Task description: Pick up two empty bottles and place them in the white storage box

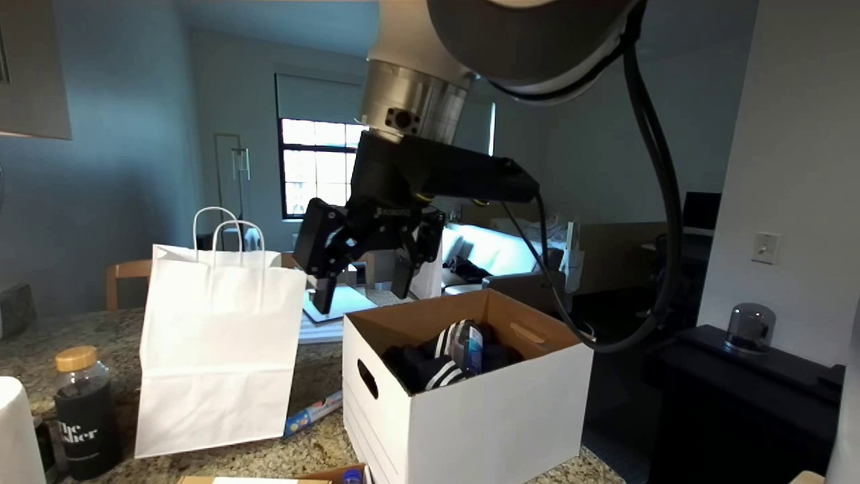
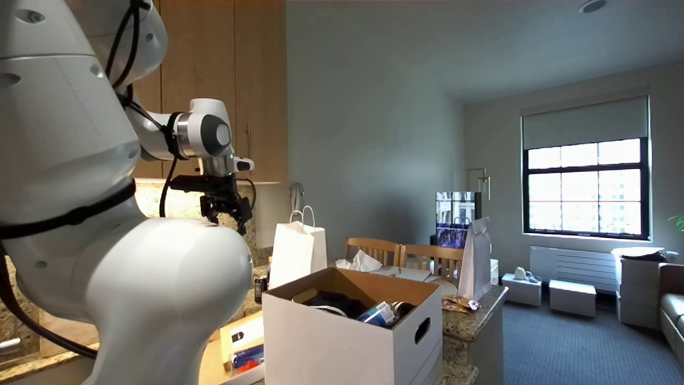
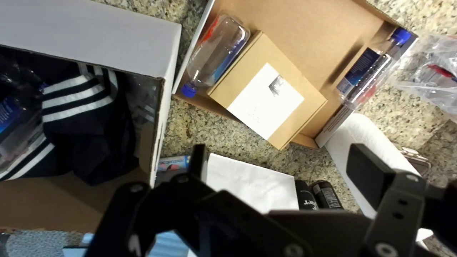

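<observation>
One robot arm (image 2: 171, 278) nearest, with a smooth white shell and rounded joints. Next, a large white box (image 2: 328, 342) of stiff cardboard: flat outer walls, brown inside, uncovered top, oval hand-hole (image 2: 422, 330) in one side. Within the white box: soft dark cloth (image 3: 89, 132) with white stripes, heaped loosely, and at least one clear bottle (image 2: 378, 314), blue-labelled, tilted among the folds. Just beside, a shallow cardboard tray (image 3: 307, 21), brown inside and white outside, set on a speckled stone counter (image 3: 185, 123). Within the tray: a first bottle (image 3: 216, 53), clear and blue-capped, lying along one wall, just beside a flat, white-labelled carton (image 3: 246, 71); a second bottle (image 3: 371, 71), clear and blue-capped, lying along the opposite wall. Outside the tray, crumpled see-through plastic (image 3: 437, 67), glossy in the wrist view.

Above counter height in both exterior views, a black gripper (image 1: 363, 297), angular and hard-edged. Fingers (image 1: 324, 296) blunt, spread wide apart, with air between; well apart from the white box and from both bottles in the tray.

Farther back, an upright white bag (image 2: 296, 251) of smooth paper, loop-handled. Near the bag in an exterior view, a cylindrical flask (image 1: 87, 430), black-sleeved, with a wood-toned lid. Beyond, wooden chairs (image 2: 374, 244) with slatted backs. Farthest, a black-framed glass window (image 2: 585, 208), with a flat pale shade (image 2: 585, 124) drawn partway down.
</observation>
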